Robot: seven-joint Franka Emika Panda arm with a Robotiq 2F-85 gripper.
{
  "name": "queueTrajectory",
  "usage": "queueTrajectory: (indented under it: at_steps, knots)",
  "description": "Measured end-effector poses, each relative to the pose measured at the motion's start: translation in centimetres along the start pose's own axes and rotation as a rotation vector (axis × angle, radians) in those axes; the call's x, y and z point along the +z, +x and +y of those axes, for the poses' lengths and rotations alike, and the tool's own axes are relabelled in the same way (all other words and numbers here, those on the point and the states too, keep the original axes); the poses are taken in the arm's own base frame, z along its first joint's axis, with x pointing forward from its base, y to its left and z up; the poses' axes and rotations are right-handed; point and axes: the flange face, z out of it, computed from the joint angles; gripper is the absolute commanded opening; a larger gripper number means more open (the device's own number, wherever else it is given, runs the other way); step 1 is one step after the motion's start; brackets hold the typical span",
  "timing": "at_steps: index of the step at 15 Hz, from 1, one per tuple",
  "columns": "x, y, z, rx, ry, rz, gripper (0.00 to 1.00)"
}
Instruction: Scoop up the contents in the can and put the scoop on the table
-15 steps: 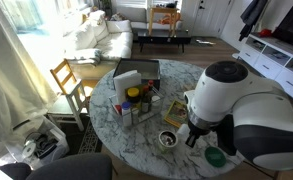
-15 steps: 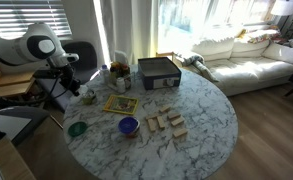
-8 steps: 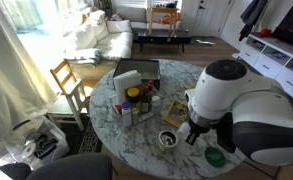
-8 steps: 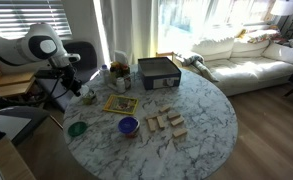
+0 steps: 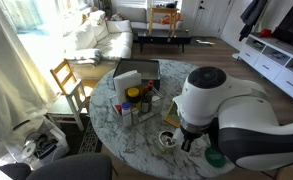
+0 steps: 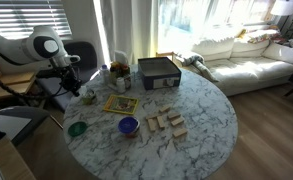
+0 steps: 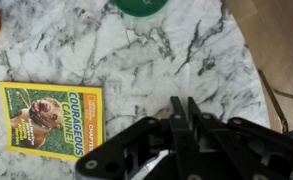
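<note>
Robot gripper (image 7: pixel 182 104) nearly closed, its two fingers (image 7: pixel 176 125) a small gap apart above the bare marble, as a white Franka arm (image 5: pixel 221 110) leans over the round table (image 5: pixel 121 135) in a sunlit living room. Something thin is pinched between the fingers; a pale streak under the black linkage in the wrist view is too blurred to name.

The can (image 5: pixel 167 139), small and pale with a dark inside, stands upright near the table's edge on the arm's side, with the gripper (image 5: pixel 189 138) hanging just beside it rather than over its mouth.

A flat green lid (image 5: pixel 215 156) lies at that same edge, partly behind the arm's body, and shows again at the top of the wrist view (image 7: pixel 141 5).

A yellow-framed book (image 7: pixel 51 118) (image 5: pixel 174 113) titled "Courageous Canine", with a dog on its cover, lies flat on the marble apart from the fingers. In an exterior view it sits inward from the can.

A cluster of bottles (image 5: pixel 136 100) stands toward the middle of the table. A grey box (image 5: pixel 136 72) rests near the opposite edge.

In an exterior view a blue bowl (image 6: pixel 129 125) sits near the table's edge, with wooden blocks (image 6: pixel 166 122) beside it, further in.
</note>
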Motion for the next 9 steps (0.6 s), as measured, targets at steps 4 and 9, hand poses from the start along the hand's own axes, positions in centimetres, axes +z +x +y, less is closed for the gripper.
queueTrajectory:
  at_steps: [4,9]
  knots:
    - [0.7,2.3,0.5,-0.047,-0.048,-0.054,0.02]
    - [1.6,5.0,0.2,-0.113,-0.131,-0.129,0.02]
